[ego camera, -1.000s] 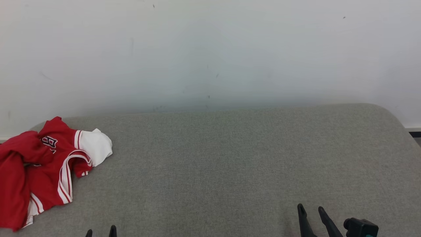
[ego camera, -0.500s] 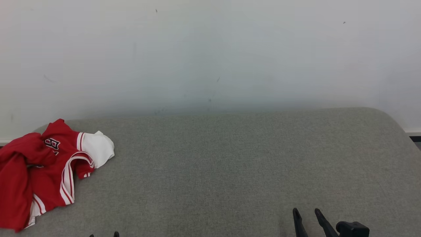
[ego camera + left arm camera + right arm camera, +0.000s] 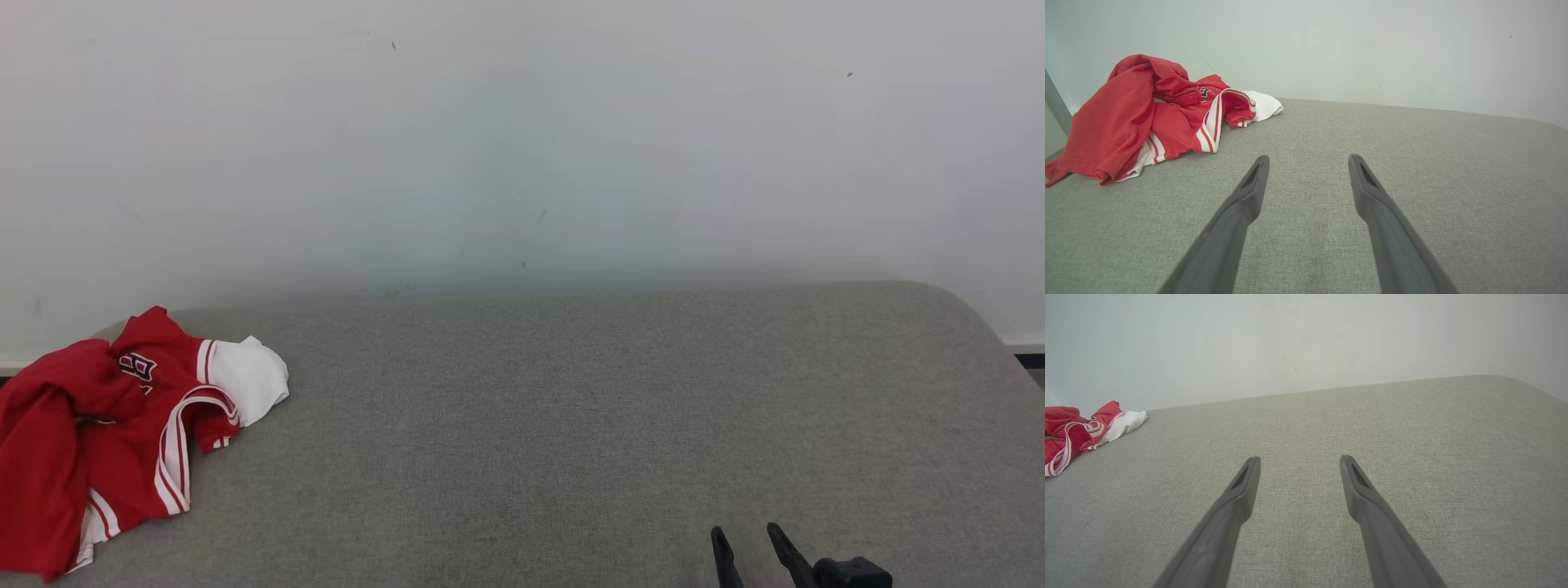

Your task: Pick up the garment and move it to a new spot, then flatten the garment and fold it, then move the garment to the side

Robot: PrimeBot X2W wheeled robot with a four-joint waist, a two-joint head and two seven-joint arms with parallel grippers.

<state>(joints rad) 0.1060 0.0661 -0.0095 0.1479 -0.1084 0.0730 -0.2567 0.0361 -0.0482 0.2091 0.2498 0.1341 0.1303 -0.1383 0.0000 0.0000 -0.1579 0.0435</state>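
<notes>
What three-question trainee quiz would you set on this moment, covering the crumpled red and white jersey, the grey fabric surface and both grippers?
1. True or false: the crumpled red and white jersey lies folded flat at the middle of the grey fabric surface.
2. The left gripper is: A) shut on the jersey; B) open, holding nothing; C) shut, holding nothing.
3. Short answer: the right gripper shows at the head view's lower right, open. On which side of that view does the jersey lie?

Key: 1 false; 2 B; 3 left.
</notes>
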